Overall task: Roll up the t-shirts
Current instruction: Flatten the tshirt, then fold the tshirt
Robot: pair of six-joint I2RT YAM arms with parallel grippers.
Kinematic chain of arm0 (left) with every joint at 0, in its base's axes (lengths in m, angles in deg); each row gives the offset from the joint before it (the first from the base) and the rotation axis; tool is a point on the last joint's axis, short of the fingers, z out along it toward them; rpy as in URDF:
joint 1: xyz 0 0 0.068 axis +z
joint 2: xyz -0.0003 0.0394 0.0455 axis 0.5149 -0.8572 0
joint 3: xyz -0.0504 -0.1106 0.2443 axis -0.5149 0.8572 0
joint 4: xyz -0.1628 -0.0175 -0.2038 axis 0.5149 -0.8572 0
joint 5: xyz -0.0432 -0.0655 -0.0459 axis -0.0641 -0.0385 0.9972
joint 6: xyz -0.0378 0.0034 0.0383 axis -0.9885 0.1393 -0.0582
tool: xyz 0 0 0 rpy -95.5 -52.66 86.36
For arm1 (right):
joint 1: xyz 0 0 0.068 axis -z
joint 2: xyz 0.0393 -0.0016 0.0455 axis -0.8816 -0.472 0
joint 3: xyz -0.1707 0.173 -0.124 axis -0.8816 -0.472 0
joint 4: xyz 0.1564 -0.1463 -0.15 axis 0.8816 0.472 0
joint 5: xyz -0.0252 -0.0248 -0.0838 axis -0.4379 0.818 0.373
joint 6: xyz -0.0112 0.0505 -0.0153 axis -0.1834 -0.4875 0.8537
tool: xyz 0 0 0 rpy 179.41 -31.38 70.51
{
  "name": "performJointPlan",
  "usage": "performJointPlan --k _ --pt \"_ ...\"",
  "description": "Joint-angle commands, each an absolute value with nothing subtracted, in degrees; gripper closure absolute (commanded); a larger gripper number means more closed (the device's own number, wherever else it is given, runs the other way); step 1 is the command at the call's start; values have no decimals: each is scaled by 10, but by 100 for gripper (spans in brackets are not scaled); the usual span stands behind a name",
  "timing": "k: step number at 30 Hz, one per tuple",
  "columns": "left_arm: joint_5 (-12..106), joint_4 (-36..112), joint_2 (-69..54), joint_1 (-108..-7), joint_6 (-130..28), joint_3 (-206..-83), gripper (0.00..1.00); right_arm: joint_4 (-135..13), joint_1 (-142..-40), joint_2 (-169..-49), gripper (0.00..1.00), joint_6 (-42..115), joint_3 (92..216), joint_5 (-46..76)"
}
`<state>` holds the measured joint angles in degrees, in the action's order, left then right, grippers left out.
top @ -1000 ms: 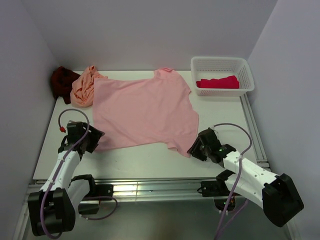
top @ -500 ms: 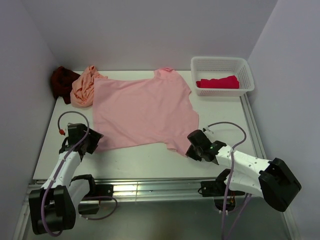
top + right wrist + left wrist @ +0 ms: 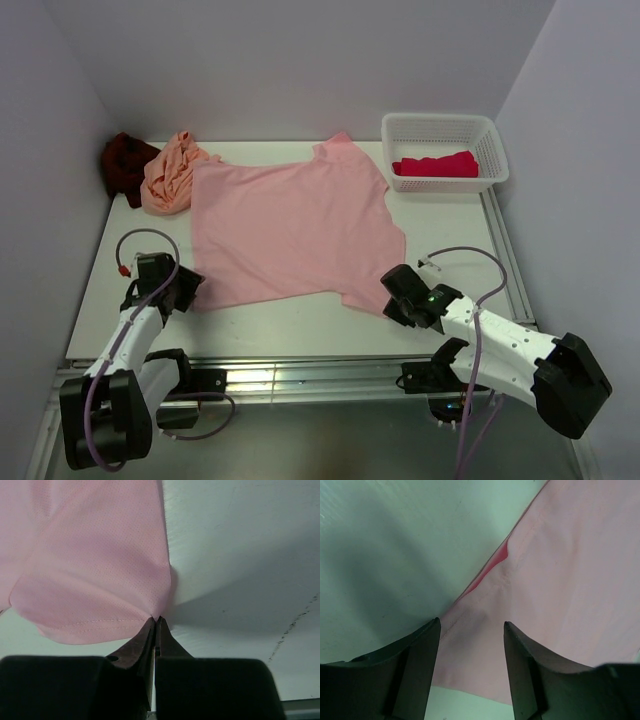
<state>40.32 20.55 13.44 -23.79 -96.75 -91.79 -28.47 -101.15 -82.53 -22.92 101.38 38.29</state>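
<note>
The light pink t-shirt (image 3: 290, 225) lies spread flat across the middle of the table. My left gripper (image 3: 183, 293) is open over the shirt's near left corner (image 3: 470, 650), its fingers standing either side of the cloth. My right gripper (image 3: 392, 297) is shut on the shirt's near right corner (image 3: 100, 595), pinching the hem edge at its tips (image 3: 156, 620). The peach-orange t-shirt (image 3: 170, 175) lies bunched at the far left, with the dark maroon t-shirt (image 3: 125, 165) crumpled in the back left corner. The bright red t-shirt (image 3: 436, 164) lies in the basket.
A white lattice basket (image 3: 445, 128) stands at the back right. Walls close in on the left, back and right. A metal rail (image 3: 500, 250) runs along the table's right edge. Bare table shows in front of the pink shirt (image 3: 290, 315).
The pink shirt has shifted slightly to the right, pulled by my right gripper. My left gripper has drawn a little nearer the table's front left and stands open at the shirt's corner.
</note>
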Motion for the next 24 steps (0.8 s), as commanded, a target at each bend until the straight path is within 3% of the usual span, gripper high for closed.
performJointPlan --k 1,14,23,24 --pt "392 211 155 -236 -980 -909 41 -259 -1015 -829 100 -234 1035 418" --pt "368 31 209 -259 -1042 -982 37 -265 -1015 -828 100 -246 1028 429" --pt "332 -43 195 -298 -1093 -1008 40 -268 -1015 -828 100 -253 1028 430" --pt "337 -40 188 -298 -1092 -1006 44 -269 -1015 -828 100 -253 1028 431"
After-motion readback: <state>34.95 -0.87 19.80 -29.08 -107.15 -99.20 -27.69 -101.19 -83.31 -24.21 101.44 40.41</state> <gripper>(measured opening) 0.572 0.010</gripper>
